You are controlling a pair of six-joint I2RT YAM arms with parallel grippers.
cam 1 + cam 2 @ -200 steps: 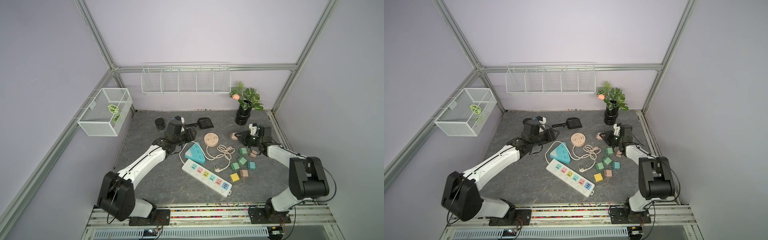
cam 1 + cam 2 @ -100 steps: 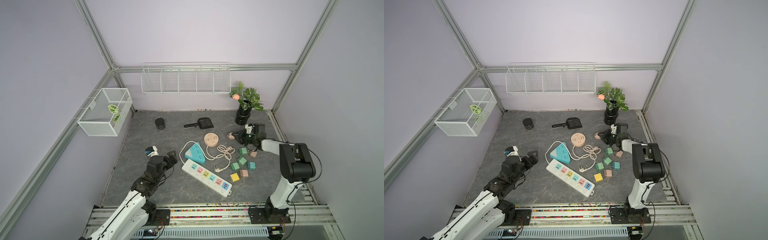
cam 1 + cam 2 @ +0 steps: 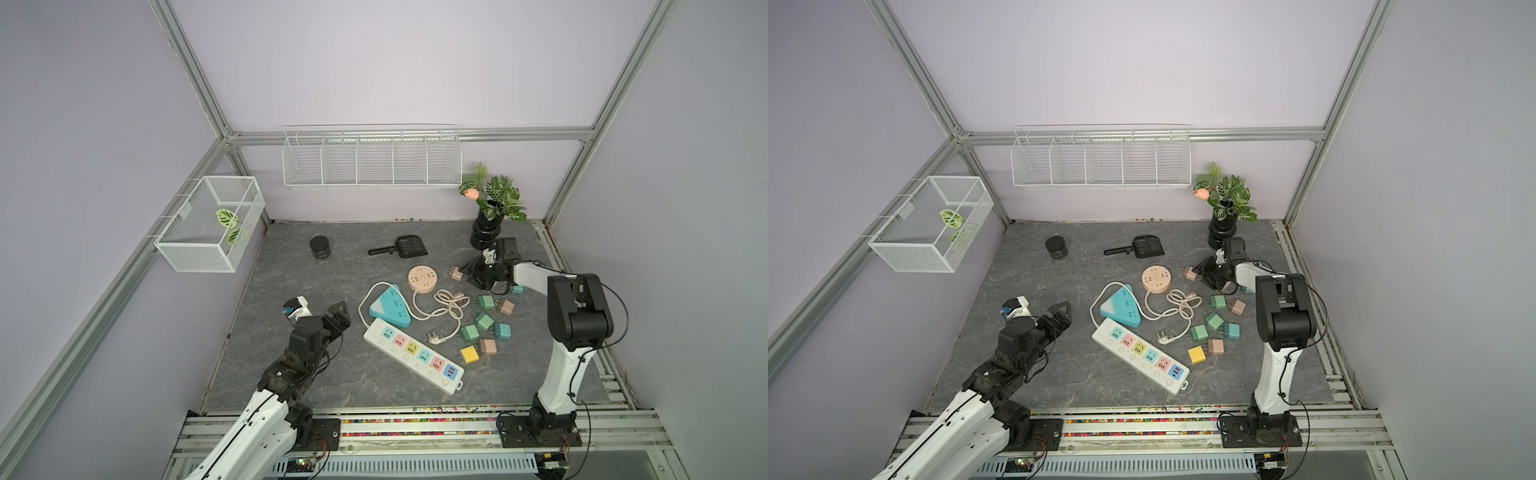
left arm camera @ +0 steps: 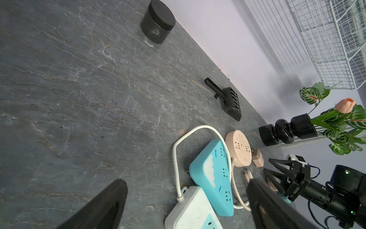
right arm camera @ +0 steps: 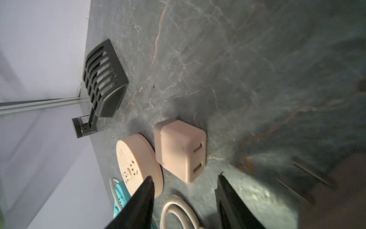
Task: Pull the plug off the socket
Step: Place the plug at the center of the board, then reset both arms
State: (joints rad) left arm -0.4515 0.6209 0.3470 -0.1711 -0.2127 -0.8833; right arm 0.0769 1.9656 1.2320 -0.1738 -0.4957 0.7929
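Right off: pink plug (image 5: 178, 148) lies on its side on the grey tabletop (image 3: 291, 374), both prongs bare and out of any socket. It sits just beside the round pink socket (image 5: 136, 162); a narrow gap between the two shows in both top views. Right gripper (image 5: 185, 184) low over the tabletop, tips aimed at the plug, jaws parted wider than the plug's body, nothing clamped between them. Whether a tip touches the plug, cannot tell. The socket's cream cord (image 3: 446, 301) loops loose toward the colored cube plugs (image 3: 484, 322). Left gripper (image 3: 341, 318) well apart from all this, near the left edge of the tabletop, jaws spread wide and empty, pointed toward the blue triangular power strip (image 3: 390, 307). White power strip (image 3: 411, 355) lies touching the blue one, on the near side. Black scoop (image 3: 409, 246) and black jar (image 3: 320, 248) sit toward the back wall.
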